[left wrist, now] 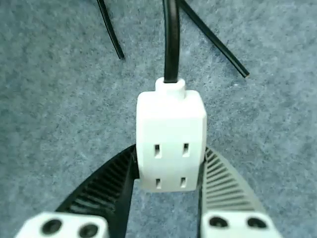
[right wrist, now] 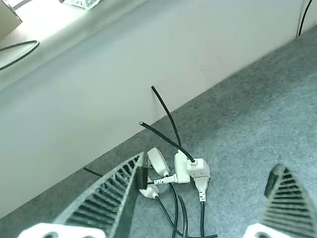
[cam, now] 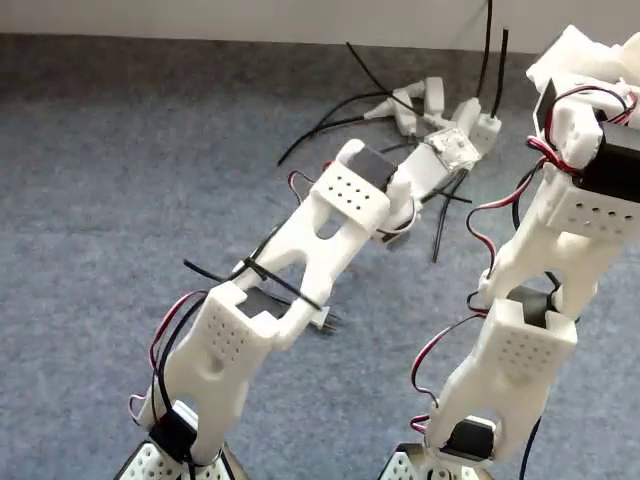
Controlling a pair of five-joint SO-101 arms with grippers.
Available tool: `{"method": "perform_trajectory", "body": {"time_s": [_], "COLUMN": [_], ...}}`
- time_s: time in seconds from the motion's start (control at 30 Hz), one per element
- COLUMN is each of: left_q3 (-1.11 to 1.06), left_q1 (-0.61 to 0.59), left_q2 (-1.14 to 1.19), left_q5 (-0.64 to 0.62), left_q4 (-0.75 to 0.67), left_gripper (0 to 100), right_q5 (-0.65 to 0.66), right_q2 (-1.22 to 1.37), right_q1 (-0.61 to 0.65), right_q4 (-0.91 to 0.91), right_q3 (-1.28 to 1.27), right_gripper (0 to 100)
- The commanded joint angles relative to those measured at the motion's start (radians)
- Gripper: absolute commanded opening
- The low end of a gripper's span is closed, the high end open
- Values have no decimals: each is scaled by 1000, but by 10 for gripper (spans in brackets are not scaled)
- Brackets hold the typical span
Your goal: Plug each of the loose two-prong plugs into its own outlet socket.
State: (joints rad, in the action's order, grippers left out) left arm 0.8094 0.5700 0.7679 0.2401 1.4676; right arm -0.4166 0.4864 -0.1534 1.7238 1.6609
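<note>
A white outlet block (left wrist: 171,134) with two pairs of slots and a black cord sits between my left gripper's (left wrist: 168,166) fingers, which press on both of its sides. From above, that gripper (cam: 462,145) is stretched out to the far middle of the carpet, at the block (cam: 487,128). Two white plugs (cam: 415,100) lie just beyond it. Another two-prong plug (cam: 325,320) lies under the left arm, prongs pointing right. My right gripper (cam: 578,55) hangs high at the far right, and its jaws (right wrist: 209,166) are wide open with nothing in them, facing the pile of white plugs (right wrist: 181,168).
Black cords (cam: 340,115) trail over the grey carpet toward the pale wall (right wrist: 124,74) at the back. Loose cord ends (left wrist: 237,67) lie near the outlet block. Bare carpet (cam: 120,180) spreads across the left side.
</note>
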Motion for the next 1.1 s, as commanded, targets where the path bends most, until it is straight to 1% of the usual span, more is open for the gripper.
{"method": "perform_trajectory", "body": {"time_s": [0.0, 0.1, 0.2, 0.4, 0.47, 0.6, 0.87, 1.0, 1.07], "left_q3": [-93, -168, -197, -191, -153, -68, 140, 157, 136], "left_q1": [8, 12, 13, 8, 8, 8, 16, 16, 15], "left_q2": [-64, -64, -56, 35, 50, 53, 54, 58, 59], "left_q5": [-44, -43, -43, -43, -43, -41, -41, -40, -9], "left_q4": [-106, -143, -143, -138, -132, -34, 138, 152, 152], "left_gripper": [6, 6, 10, 14, 46, 132, 206, 228, 228], "right_q5": [12, 12, 12, 12, 12, 14, 14, 14, 14], "right_q2": [-56, -56, -56, -56, -56, -56, -56, -56, -56], "right_q1": [-1, -1, 1, 1, 1, -1, 1, 1, 1], "right_q4": [-1, -1, -1, -1, -1, -1, -1, -1, -1], "right_q3": [116, 116, 116, 116, 116, 116, 116, 116, 116], "right_gripper": [362, 362, 362, 362, 362, 362, 362, 362, 362]}}
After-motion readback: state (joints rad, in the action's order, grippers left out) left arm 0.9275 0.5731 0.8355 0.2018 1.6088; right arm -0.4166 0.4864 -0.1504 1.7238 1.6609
